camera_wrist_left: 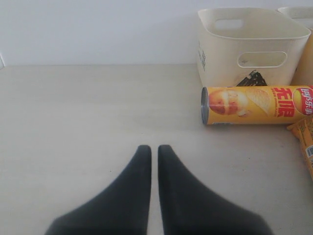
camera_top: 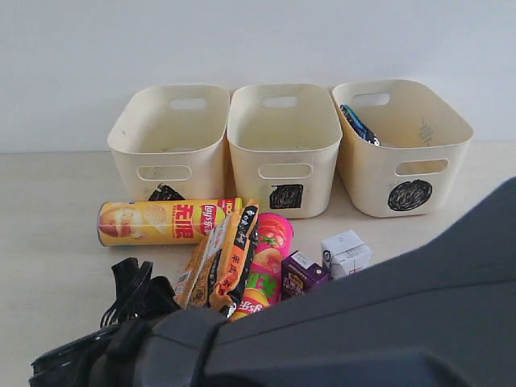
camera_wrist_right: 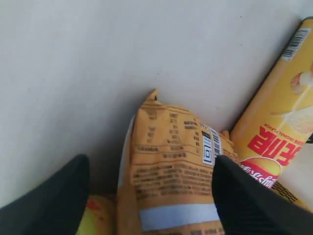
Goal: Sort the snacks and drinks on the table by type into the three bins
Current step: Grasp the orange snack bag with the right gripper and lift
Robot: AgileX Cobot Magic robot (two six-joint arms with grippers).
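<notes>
The yellow chip tube (camera_top: 161, 222) lies on its side before the left bin (camera_top: 169, 141). An orange snack bag (camera_top: 222, 258) leans over the pink chip tube (camera_top: 270, 262). Beside them sit the purple carton (camera_top: 300, 272) and the white carton (camera_top: 347, 252). A blue bag (camera_top: 359, 125) lies in the right bin (camera_top: 403, 145); the middle bin (camera_top: 282, 145) looks empty. My right gripper (camera_wrist_right: 151, 166) is open, with a finger on each side of the orange bag (camera_wrist_right: 171, 161); its own arm partly hides it in the exterior view. My left gripper (camera_wrist_left: 154, 147) is shut over bare table, left of the yellow tube (camera_wrist_left: 254, 105).
My right arm (camera_top: 387, 314) fills the lower right of the exterior view and hides the table's front. The bins stand in a row at the back against a white wall. Bare table (camera_wrist_left: 73, 107) stretches left of the yellow tube.
</notes>
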